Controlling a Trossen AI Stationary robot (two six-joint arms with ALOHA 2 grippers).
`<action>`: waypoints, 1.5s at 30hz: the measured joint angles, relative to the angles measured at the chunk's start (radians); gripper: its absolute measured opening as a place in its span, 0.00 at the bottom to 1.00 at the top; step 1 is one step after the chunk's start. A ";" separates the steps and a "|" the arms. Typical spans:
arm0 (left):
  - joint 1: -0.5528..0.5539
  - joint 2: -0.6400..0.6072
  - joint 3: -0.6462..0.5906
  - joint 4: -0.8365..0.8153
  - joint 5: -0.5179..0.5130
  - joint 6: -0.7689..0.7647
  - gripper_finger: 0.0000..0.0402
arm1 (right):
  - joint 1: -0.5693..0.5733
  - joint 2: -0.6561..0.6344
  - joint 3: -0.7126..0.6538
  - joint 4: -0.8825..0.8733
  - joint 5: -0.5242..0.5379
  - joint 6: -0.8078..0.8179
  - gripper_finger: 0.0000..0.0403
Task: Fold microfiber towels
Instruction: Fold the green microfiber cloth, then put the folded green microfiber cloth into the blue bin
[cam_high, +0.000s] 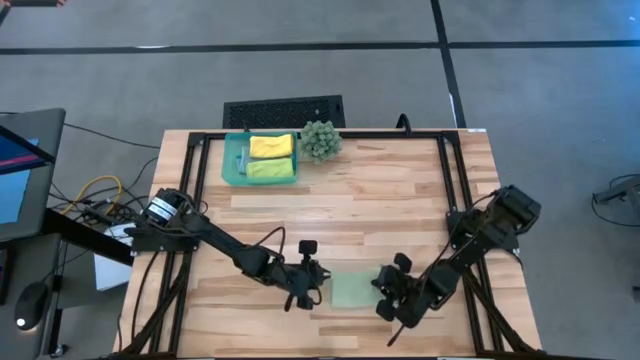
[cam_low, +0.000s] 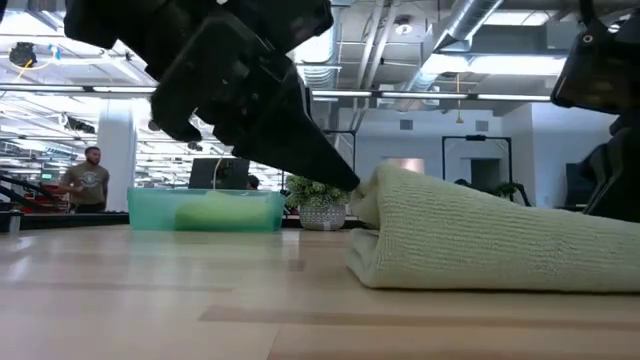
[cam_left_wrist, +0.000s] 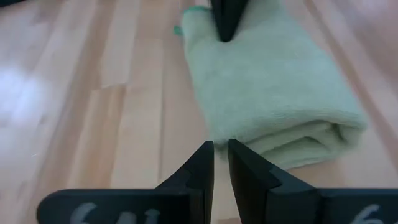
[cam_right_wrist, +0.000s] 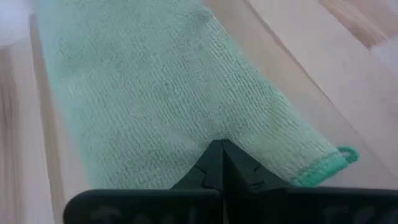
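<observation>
Three towels show in all. One pale sage green towel (cam_high: 352, 291) lies folded on the near part of the wooden surface (cam_high: 380, 190), between the two arms. The left pincer (cam_high: 318, 280) sits just beside the towel's folded edge, its fingers (cam_left_wrist: 202, 168) nearly together with a thin gap and nothing held. The right pincer (cam_high: 383, 284) is at the towel's opposite end, shut, with its tips pressed onto the cloth near the hemmed corner; whether it pinches the fabric cannot be told. Far across the surface, one teal tray (cam_high: 236, 160) holds two folded towels side by side, a yellow towel (cam_high: 271, 146) and a lime green towel (cam_high: 270, 169). One spiky green plant (cam_high: 320, 140) stands just beside the tray.
</observation>
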 joint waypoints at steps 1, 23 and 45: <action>0.000 0.000 0.003 -0.005 -0.019 0.000 0.10 | 0.004 0.012 0.001 0.002 0.008 0.018 0.04; 0.014 0.015 0.015 -0.054 0.031 -0.085 0.10 | -0.043 -0.011 -0.004 -0.058 0.075 0.104 0.06; -0.002 0.082 0.120 -0.051 0.258 -0.086 0.10 | -0.305 -0.137 -0.003 0.117 -0.326 -0.417 0.44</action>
